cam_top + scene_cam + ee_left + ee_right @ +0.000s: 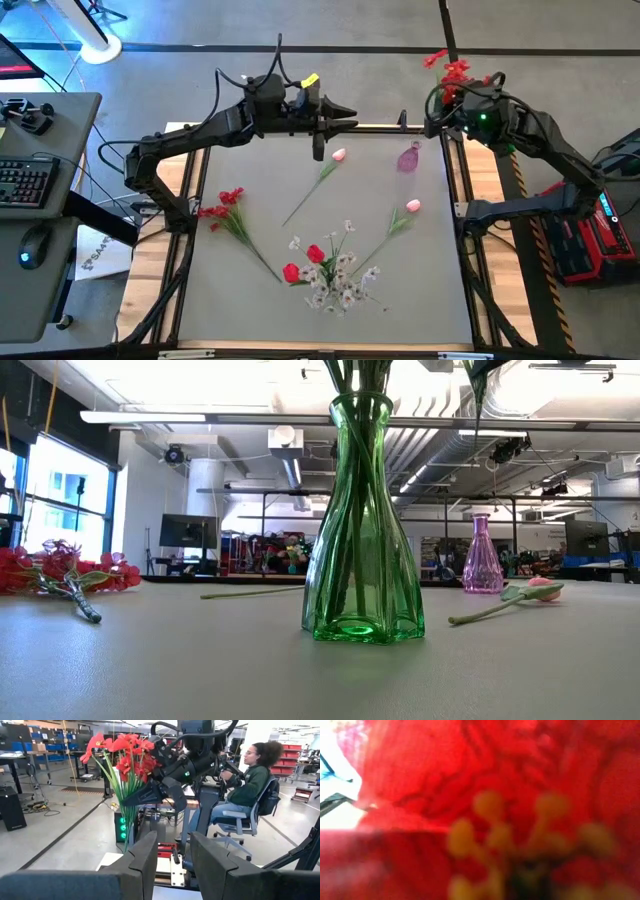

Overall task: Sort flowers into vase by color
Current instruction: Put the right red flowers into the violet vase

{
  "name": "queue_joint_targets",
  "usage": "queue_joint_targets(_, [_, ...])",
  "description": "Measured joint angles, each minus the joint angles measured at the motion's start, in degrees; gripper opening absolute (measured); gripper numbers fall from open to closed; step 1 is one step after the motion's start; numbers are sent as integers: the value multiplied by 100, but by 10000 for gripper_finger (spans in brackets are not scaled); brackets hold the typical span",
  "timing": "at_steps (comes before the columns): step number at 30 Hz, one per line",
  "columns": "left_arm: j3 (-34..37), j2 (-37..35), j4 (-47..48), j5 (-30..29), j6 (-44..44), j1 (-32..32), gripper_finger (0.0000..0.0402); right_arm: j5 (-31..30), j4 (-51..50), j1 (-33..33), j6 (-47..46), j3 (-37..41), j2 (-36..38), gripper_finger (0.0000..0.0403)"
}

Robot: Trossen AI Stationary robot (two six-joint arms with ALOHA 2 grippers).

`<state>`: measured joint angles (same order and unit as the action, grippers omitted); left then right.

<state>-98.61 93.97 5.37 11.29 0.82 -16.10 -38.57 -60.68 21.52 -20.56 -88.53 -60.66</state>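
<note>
While clamping red blossoms [455, 70], right gripper [452, 100] raised.

Green vase [362, 520] stems cut off, red blossom [480, 810] blurred, filling right wrist view

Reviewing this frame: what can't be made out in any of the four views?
- Right wrist view: filled by blurred red blossoms pressed against the lens; little beyond them shows.
- Low view: the green vase's stems are cut off by the top edge, so what they carry is unseen.
- High view: that green vase cannot be picked out among the flowers lying at table centre.
- High view: the right end effector is too small to show its fingers.
</note>
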Motion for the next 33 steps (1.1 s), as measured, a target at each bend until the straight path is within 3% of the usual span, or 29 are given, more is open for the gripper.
queue_joint_targets(13, [0,0,-1,0,0,0,102,-167,51,-2,98,34,-9,0])
queue_joint_targets(17, [0,0,0,0,1,1,102,-629,59,-41,297,37,56,0])
queue_joint_targets(27, [0,0,-2,0,2,2,102,-536,1325,-39,98,1560,652,0])
queue_joint_targets(33, [0,0,-2,0,2,2,102,-627,1532,329,192,2038,793,0])
